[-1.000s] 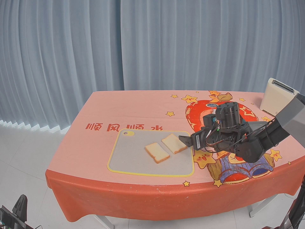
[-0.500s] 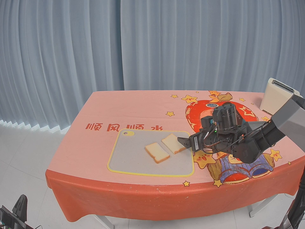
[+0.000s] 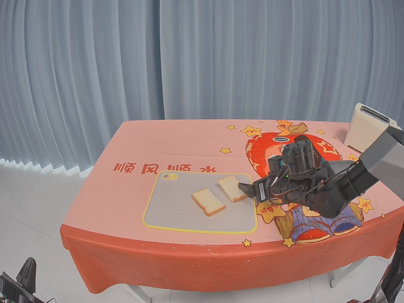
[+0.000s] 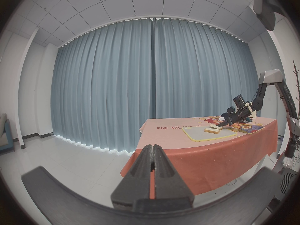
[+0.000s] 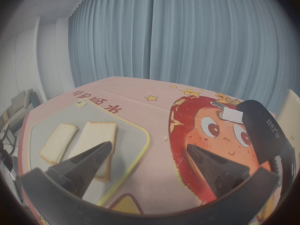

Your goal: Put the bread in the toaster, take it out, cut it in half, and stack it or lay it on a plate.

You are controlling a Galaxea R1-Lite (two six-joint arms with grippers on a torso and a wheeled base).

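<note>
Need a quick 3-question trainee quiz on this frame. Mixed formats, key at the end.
1. True or false: the right claw is open.
2. Multiple choice: both bread pieces lie on: A) a plate, B) the cutting board, C) the top of the toaster.
3. Fill in the blank: the left claw, away from the table, is ____ (open or shut).

Key: 1 true. 2 B. 3 shut.
</note>
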